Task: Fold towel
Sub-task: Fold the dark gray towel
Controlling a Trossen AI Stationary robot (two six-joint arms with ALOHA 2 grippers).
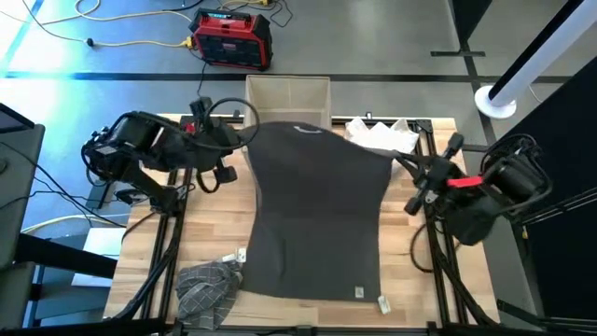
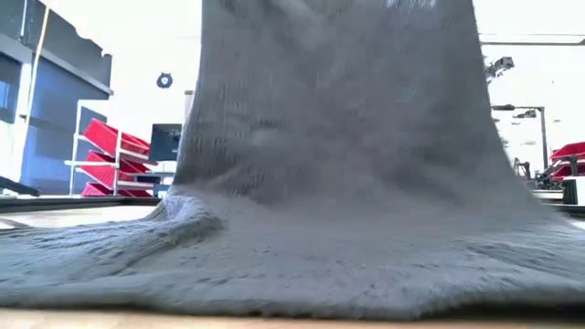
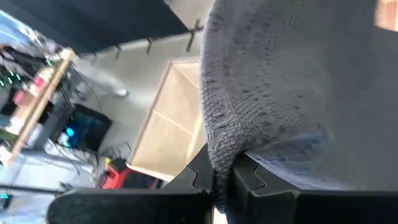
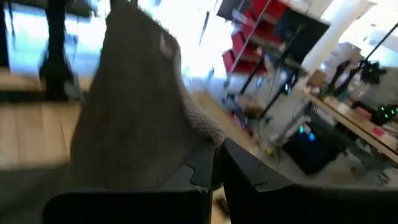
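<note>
Grey towel (image 1: 317,215) hung lifted between my 2 grippers, its far corners pinched by the left gripper (image 1: 244,137) and right gripper (image 1: 403,161), near edge trailing on the wooden table (image 1: 224,215). I saw a cardboard box (image 1: 289,93) behind it; it was empty.

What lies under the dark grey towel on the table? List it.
The wooden table, a checkered cloth and a white cloth show around the dark grey towel. Its lower half lies flat; both grippers hold the upper edge raised. Anything beneath stays covered.

no legible text, towel tags (image 1: 359,293) too small to read, red box (image 1: 231,38) markings unreadable
</note>
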